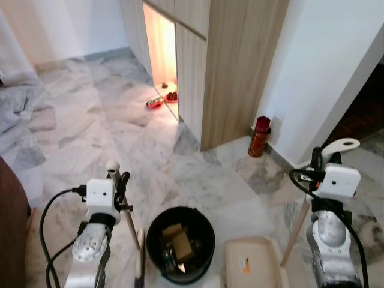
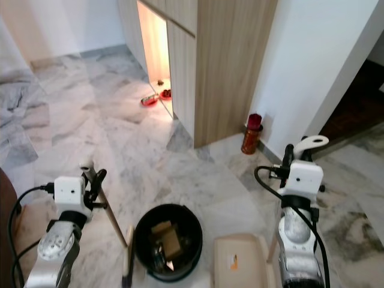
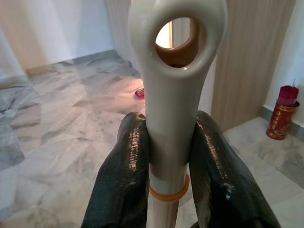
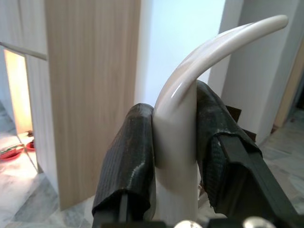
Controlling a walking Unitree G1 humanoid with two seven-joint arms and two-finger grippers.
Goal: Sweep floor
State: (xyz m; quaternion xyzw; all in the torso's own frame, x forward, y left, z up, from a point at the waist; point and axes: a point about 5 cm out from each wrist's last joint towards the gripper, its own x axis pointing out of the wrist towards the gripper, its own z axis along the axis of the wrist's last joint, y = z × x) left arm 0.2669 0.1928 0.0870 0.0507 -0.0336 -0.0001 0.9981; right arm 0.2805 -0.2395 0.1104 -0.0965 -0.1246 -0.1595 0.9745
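Observation:
My left gripper [image 1: 120,183] is shut on the broom handle [image 1: 113,168], near its white top with a hanging hole [image 3: 173,95]. The wooden shaft [image 1: 131,226] slants down towards the floor beside a black bin. My right gripper [image 1: 323,161] is shut on the dustpan handle [image 1: 340,144], just under its curved white end [image 4: 180,128]. Its wooden shaft runs down to the beige dustpan [image 1: 252,264], which rests on the marble floor at the bottom centre-right.
A black bin [image 1: 153,225] holding cardboard scraps stands between my arms. A wooden cabinet [image 1: 234,72] rises ahead, with a lit gap and red bowls [image 1: 155,103] on the floor. A red tin [image 1: 259,137] stands by the white wall. Grey-veined marble floor lies far left.

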